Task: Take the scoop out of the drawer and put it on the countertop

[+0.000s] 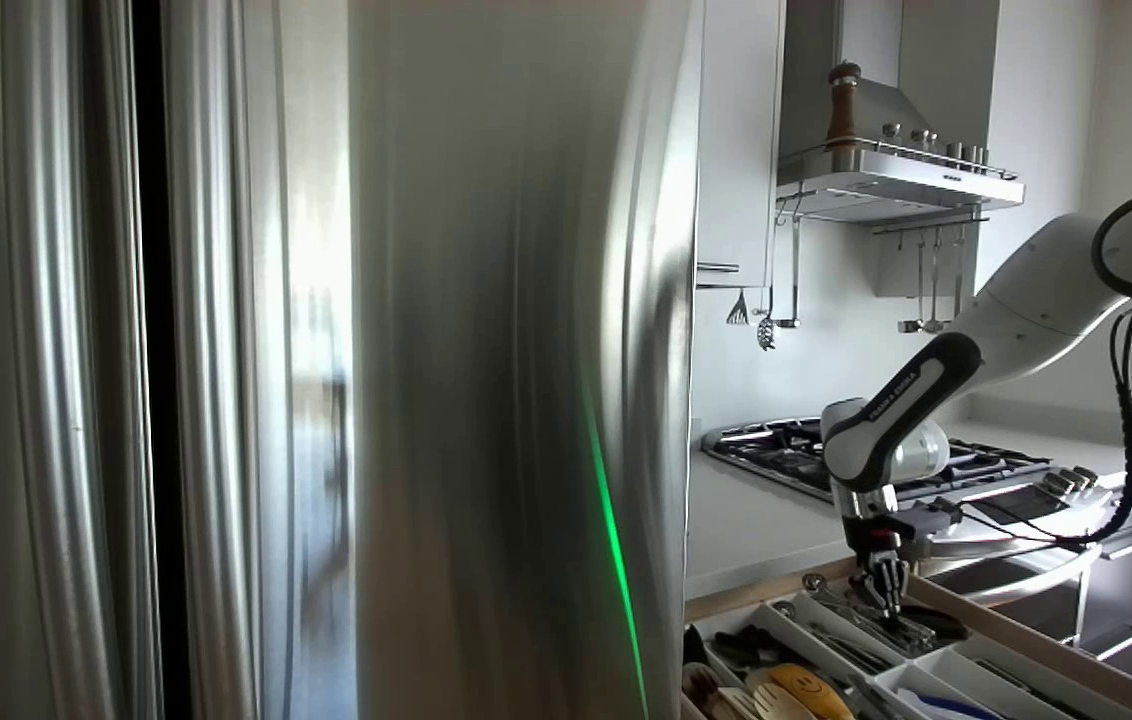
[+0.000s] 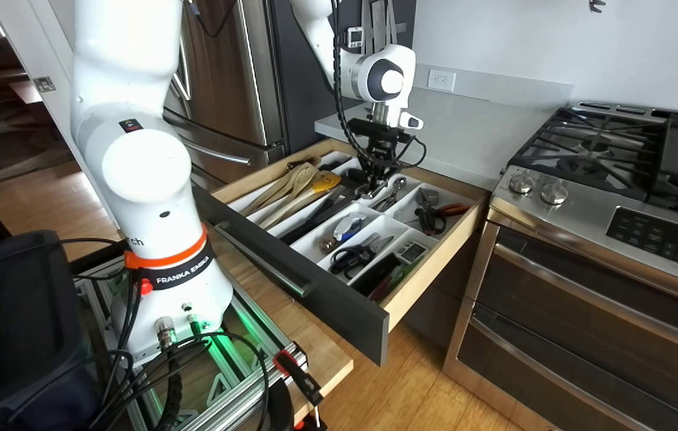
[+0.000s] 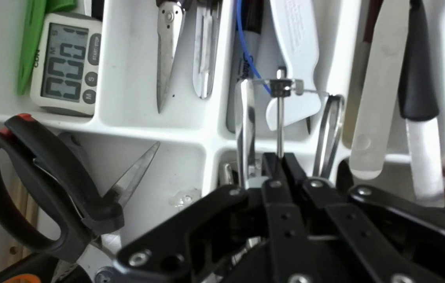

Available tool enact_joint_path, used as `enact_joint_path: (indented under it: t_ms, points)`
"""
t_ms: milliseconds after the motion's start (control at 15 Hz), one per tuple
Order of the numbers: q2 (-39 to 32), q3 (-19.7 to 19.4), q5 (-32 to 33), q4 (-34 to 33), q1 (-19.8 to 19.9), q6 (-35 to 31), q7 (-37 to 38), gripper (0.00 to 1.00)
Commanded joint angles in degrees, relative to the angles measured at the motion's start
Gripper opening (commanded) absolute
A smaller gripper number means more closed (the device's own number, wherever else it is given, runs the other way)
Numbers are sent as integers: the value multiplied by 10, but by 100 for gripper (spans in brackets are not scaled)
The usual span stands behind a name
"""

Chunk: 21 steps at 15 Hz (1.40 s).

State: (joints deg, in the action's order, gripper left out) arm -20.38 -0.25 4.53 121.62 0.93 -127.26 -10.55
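The steel refrigerator (image 1: 506, 350) takes up most of what I get in an exterior view. Beside it my white arm (image 1: 1036, 290) bends over, its wrist pointing down. In an exterior view I also have the stove (image 2: 602, 263), and between it and the refrigerator runs the pale desk (image 2: 471, 126). Just below the desk, the drawer (image 2: 339, 311) is pulled out, dark at the front and bare wood along the side. It holds a white tray (image 3: 128, 59) divided into compartments; wooden spoons (image 2: 302, 178) lie in a long one.

My jaws reach down over the tray. They are nearly together, pinched on a slim metal rod that runs between the fingertips (image 3: 273, 169). To their left in the wrist view, black-handled shears (image 3: 73, 175) lie in a compartment.

As far as I can tell, the rod belongs to the scoop (image 3: 280, 124): two chrome handles flank the fingertips, within the drawer. Its other end is hidden by my jaws, and I cannot tell whether it touches the tray. A timer (image 3: 65, 63) sits in a corner compartment. Past the scoop lies a white plastic tool (image 3: 297, 31), a marker (image 3: 244, 70) just beside it.
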Motion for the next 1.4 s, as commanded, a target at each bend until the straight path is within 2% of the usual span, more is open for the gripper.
enact_joint_path:
  t_ms: [0,400,600,933,1333]
  points:
    - [47,17,-22,21,17,45,-72,1]
    - [89,25,-77,-6,29,132,-179,1]
    - [98,21,-112,-42,29,164,-191,1]
    - [59,18,-132,-146,17,173,-126,1]
    - [-58,17,-104,-311,-11,168,34,1]
